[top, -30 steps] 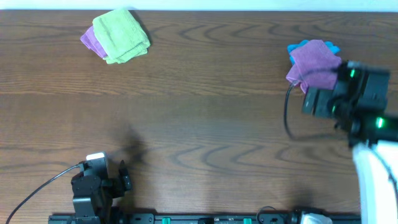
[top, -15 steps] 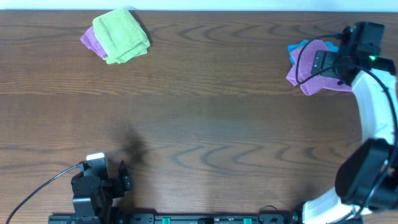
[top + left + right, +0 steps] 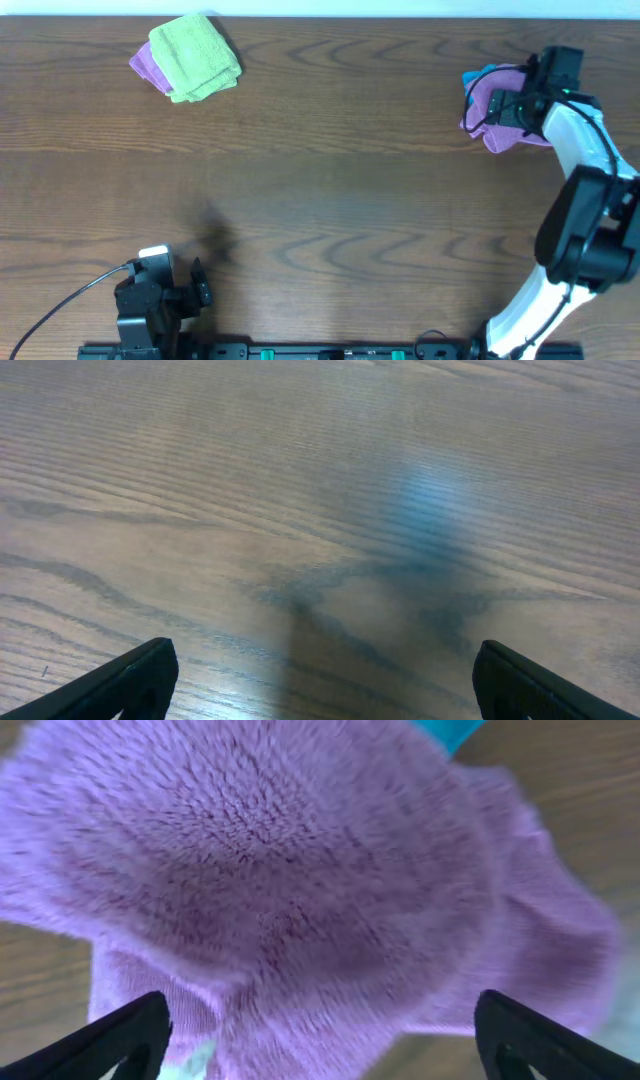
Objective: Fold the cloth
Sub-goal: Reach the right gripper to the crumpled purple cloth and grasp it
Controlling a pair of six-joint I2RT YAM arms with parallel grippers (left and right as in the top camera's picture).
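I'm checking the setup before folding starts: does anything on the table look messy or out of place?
Yes. The lilac cloth lies crumpled at the far right of the table, draped partly over a blue cloth rather than spread flat. The right tool is above it, open.

Robotics lab bench: wood-grain table (image 3: 330, 170), white-and-black robot arm (image 3: 585, 225) at edge.

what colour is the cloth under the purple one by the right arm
Bright blue; the blue cloth shows best in the overhead view, under the purple cloth.
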